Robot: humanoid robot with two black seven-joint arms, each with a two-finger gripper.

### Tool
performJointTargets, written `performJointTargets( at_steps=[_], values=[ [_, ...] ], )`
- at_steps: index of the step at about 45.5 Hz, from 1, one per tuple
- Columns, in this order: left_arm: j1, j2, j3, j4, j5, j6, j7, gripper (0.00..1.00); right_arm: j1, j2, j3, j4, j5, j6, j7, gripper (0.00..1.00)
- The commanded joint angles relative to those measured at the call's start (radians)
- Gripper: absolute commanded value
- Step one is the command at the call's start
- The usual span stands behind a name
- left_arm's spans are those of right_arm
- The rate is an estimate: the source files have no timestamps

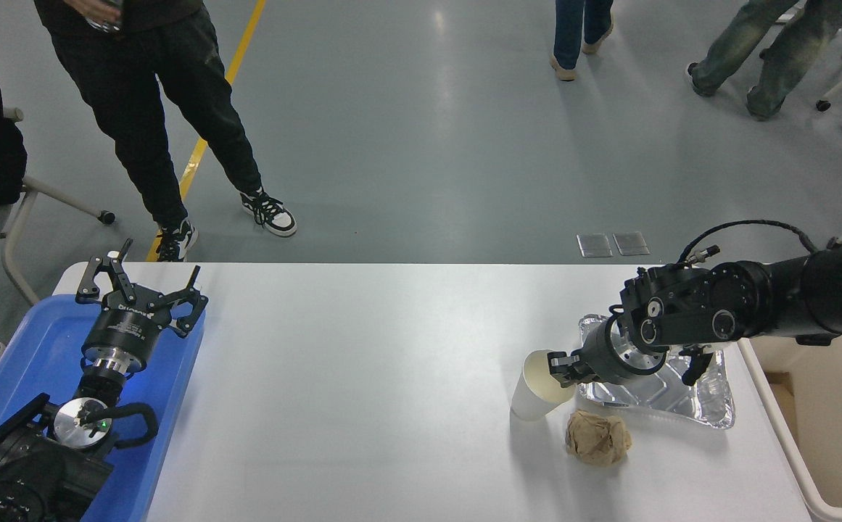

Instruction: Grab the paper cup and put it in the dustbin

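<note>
A: Item one, the small white tapered paper cup?

B: On the white table, right of centre, tilted with its mouth leaning toward the right gripper. That black gripper is pinched on the cup's rim at the right side, one finger seemingly inside; the exact contact is hard to make out at this angle.

A: Item two, the dustbin?

B: A large beige rectangular plastic bin just off the table's right edge, only partly in view. The cup is not in it.

A: Progress?

B: The grasp looks made. The lift, the carry rightward and the release over the bin are left.

A: Neighbouring items?

B: A crumpled brown paper ball just beside the cup, and a silver foil tray under the right arm's wrist. Both lie along the likely path.

A: Left side?

B: The left gripper, fingers spread, parked over a blue plastic tray.

A: Room?

B: Grey glossy floor, a yellow floor line, people's legs standing beyond the table.
</note>
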Motion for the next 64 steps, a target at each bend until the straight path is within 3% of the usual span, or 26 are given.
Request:
performJointTargets(
  at_steps=[1, 11, 28, 36, 46, 57, 64],
  values=[
    [0.000, 0.000, 0.000, 0.000, 0.000, 0.000, 0.001, 0.99, 0.197, -0.044, -0.086, 0.106, 0.046, 0.032, -0.006, 0.00],
    [0.002, 0.002, -0.001, 0.000, 0.000, 0.000, 0.001, 0.99, 0.485, -0.150, -0.166, 0.221, 0.061, 0.184, -0.005, 0.00],
    [0.003, 0.003, -0.001, 0.000, 0.000, 0.000, -0.001, 0.99, 0.828, -0.147, -0.346, 0.350, 0.064, 0.260, -0.005, 0.00],
    [0.003, 0.003, -0.001, 0.000, 0.000, 0.000, -0.001, 0.99, 0.822, -0.153, -0.410, 0.338, 0.060, 0.255, -0.005, 0.00],
    [0.003, 0.002, -0.003, 0.000, 0.000, 0.000, -0.001, 0.99, 0.719, -0.157, -0.585, 0.171, -0.046, 0.200, -0.003, 0.00],
    [0.003, 0.002, -0.003, 0.000, 0.000, 0.000, -0.002, 0.99, 0.435, -0.335, -0.636, -0.108, -0.193, 0.065, -0.002, 0.00],
    [0.003, 0.002, -0.003, 0.000, -0.001, 0.000, -0.002, 0.99, 0.239, -0.417, -0.591, -0.283, -0.193, -0.022, 0.001, 0.00]
  ],
)
